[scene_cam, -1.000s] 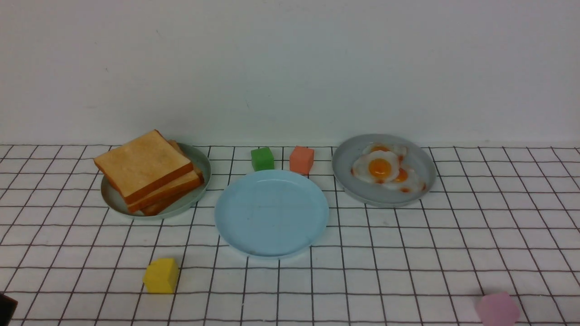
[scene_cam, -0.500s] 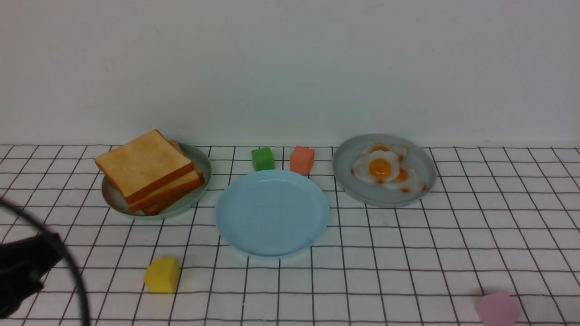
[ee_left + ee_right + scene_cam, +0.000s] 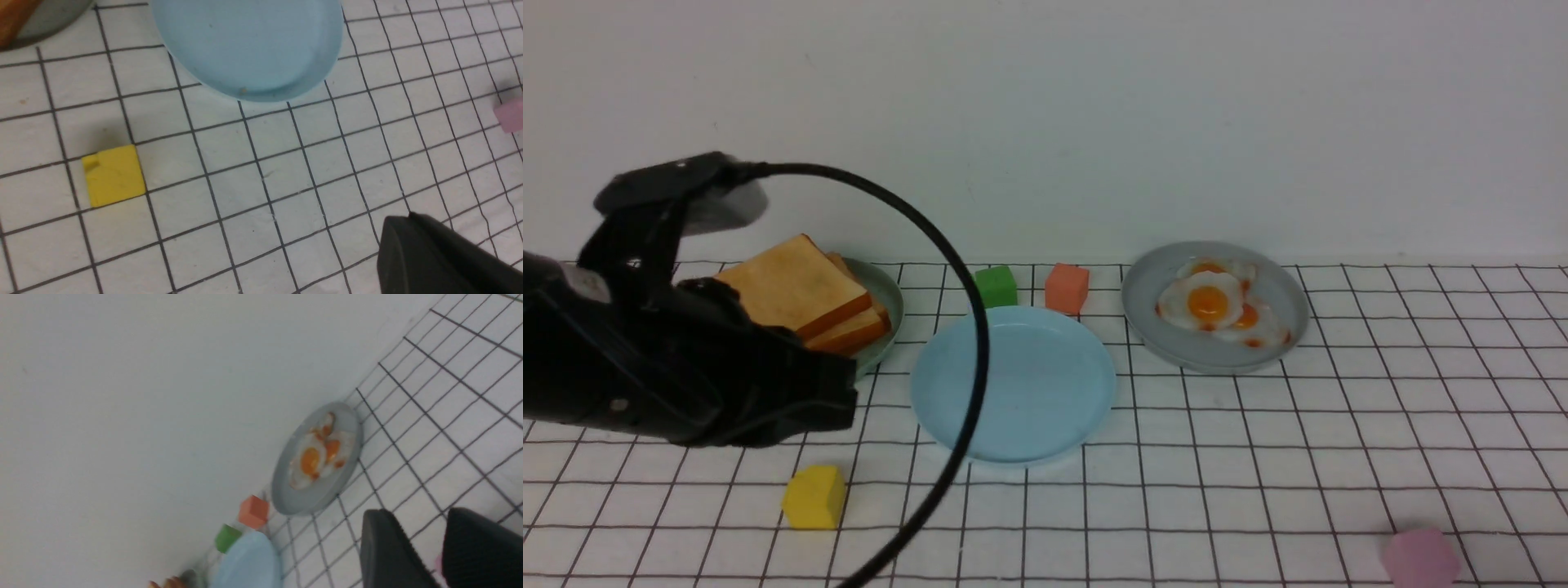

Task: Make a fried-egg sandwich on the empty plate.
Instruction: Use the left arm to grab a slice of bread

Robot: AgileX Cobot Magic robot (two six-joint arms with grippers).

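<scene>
Now empty plate (image 3: 1013, 384) just right of left gripper (image 3: 837, 400) (jaws hidden), apart.

A plain off-white wall (image 3: 1094, 122) closes the back of the scene, matte and slightly scuffed. It meets the work surface in a straight seam. That surface is covered by a white tablecloth (image 3: 1258, 457) printed with a thin dark grid of squares. The light is soft and even, casting only faint shadows.
</scene>
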